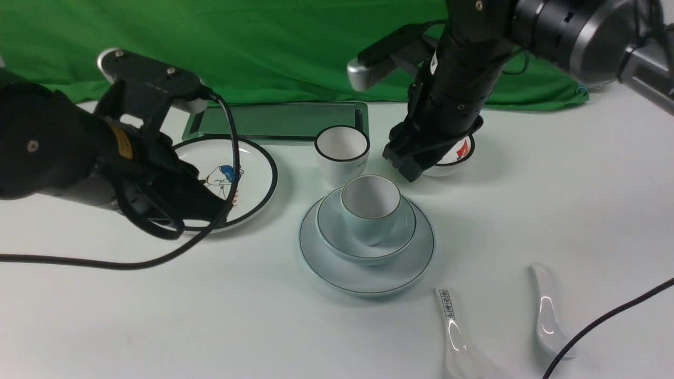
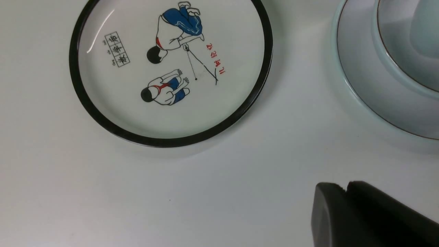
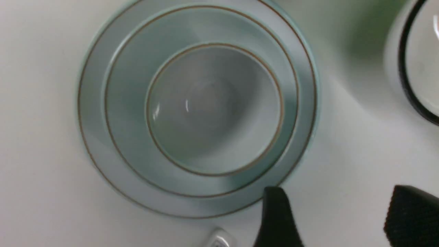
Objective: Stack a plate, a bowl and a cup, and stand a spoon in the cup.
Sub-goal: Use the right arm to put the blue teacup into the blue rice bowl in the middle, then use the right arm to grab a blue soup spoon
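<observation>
The pale plate (image 1: 368, 273) sits mid-table with the pale bowl (image 1: 337, 237) on it. The light-blue cup (image 1: 370, 208) stands upright and empty inside the bowl. From above, the right wrist view shows the plate (image 3: 92, 144), bowl (image 3: 130, 68) and cup (image 3: 212, 109) nested. My right gripper (image 1: 408, 163) hangs just behind and right of the stack, and its jaws (image 3: 337, 195) are open and empty. The plain white spoon (image 1: 547, 310) lies flat at the front right. Left of the stack, my left gripper (image 1: 210, 205) is shut and empty (image 2: 344, 187).
A black-rimmed cartoon plate (image 1: 253, 173) lies under my left arm. Behind the stack stand a black-rimmed white cup (image 1: 342, 150) and a small bowl with a red mark (image 1: 458, 158). A spoon with printed characters (image 1: 453, 326) lies in front. A cable (image 1: 605, 316) crosses the plain spoon's end.
</observation>
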Robot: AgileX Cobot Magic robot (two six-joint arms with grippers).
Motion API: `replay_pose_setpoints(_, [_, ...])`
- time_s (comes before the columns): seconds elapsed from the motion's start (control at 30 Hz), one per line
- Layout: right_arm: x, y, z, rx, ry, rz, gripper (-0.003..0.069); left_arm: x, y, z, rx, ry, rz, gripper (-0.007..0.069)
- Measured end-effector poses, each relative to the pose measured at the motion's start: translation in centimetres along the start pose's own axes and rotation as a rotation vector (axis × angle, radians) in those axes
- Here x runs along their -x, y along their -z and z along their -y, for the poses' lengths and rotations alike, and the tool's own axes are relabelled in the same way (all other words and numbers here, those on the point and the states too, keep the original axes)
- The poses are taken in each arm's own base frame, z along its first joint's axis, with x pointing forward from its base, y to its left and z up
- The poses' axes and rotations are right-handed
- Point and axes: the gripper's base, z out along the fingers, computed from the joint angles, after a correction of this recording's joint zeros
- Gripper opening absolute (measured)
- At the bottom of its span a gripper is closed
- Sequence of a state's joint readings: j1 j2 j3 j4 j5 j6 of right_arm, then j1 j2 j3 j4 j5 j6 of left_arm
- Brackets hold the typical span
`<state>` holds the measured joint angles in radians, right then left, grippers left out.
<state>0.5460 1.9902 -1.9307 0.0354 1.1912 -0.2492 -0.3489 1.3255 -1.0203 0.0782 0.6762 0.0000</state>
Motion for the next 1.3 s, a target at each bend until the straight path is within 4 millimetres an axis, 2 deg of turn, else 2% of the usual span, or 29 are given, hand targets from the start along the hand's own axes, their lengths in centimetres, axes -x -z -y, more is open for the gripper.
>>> replay_pose_setpoints(0.07, [-1.2, 1.4, -0.2, -0.008, -0.001, -0.004, 0.0446, 0.0, 0.0, 0.0, 0.0, 0.0, -0.005, -0.0006])
replay_pose_setpoints(0.1, [-1.4, 1.5, -0.2, -0.007, -0.001, -0.008, 0.0446, -0.1, 0.0, 0.0, 0.0, 0.0, -0.006, -0.0006])
replay_pose_setpoints(0.13, [-3.2, 2.1, -0.4, -0.002, -0.012, -0.038, 0.0446, -0.1, 0.0, 0.0, 0.0, 0.0, -0.007, -0.0006])
replay_pose_setpoints(0.2, [-4.6, 2.0, -0.6, 0.006, -0.023, -0.076, 0.0446, -0.1, 0.0, 0.0, 0.0, 0.0, -0.007, -0.0006])
replay_pose_setpoints(0.27, [-7.1, 2.0, -0.6, 0.011, -0.051, -0.119, 0.0446, -0.1, 0.0, 0.0, 0.0, 0.0, -0.007, -0.0006])
replay_pose_setpoints(0.3, [-9.0, 1.5, -0.6, 0.013, -0.08, -0.147, 0.0446, -0.1, 0.0, 0.0, 0.0, 0.0, -0.007, -0.0006])
replay_pose_setpoints(0.4, [-12.6, 0.0, 0.0, 0.003, -0.173, -0.164, 0.0446, -0.1, 0.0, 0.0, -0.001, 0.001, -0.007, -0.0006])
replay_pose_setpoints(0.47, [-13.7, -0.8, 0.4, -0.007, -0.226, -0.153, 0.0446, -0.1, 0.0, 0.0, -0.001, 0.001, -0.006, -0.0006])
replay_pose_setpoints(0.57, [-15.9, -3.2, 1.8, -0.037, -0.366, -0.121, 0.0446, -0.1, 0.0, 0.0, -0.003, 0.003, -0.006, -0.0006])
replay_pose_setpoints(0.7, [-16.6, -4.9, 3.1, -0.063, -0.453, -0.067, 0.0446, -0.1, 0.0, 0.0, -0.003, 0.004, -0.006, -0.0006])
replay_pose_setpoints(0.73, [-16.8, -5.9, 3.8, -0.072, -0.489, -0.052, 0.0446, -0.1, 0.0, 0.0, -0.003, 0.004, -0.006, -0.0006])
replay_pose_setpoints(1.03, [-17.0, -9.8, 4.5, -0.065, -0.541, -0.086, 0.0446, -0.1, 0.0, 0.0, -0.004, 0.005, -0.006, -0.0006])
replay_pose_setpoints(1.2, [-17.1, -10.7, 4.5, -0.059, -0.541, -0.103, 0.0439, 0.0, 0.0, 0.0, -0.004, 0.005, -0.005, -0.0006])
replay_pose_setpoints(1.27, [-17.1, -10.9, 4.5, -0.057, -0.542, -0.109, 0.0381, 0.0, 0.0, 0.0, -0.004, 0.005, -0.004, -0.0006])
replay_pose_setpoints(1.3, [-17.1, -11.0, 4.5, -0.057, -0.542, -0.11, 0.0381, 0.0, 0.0, 0.0, -0.004, 0.005, -0.004, -0.0006])
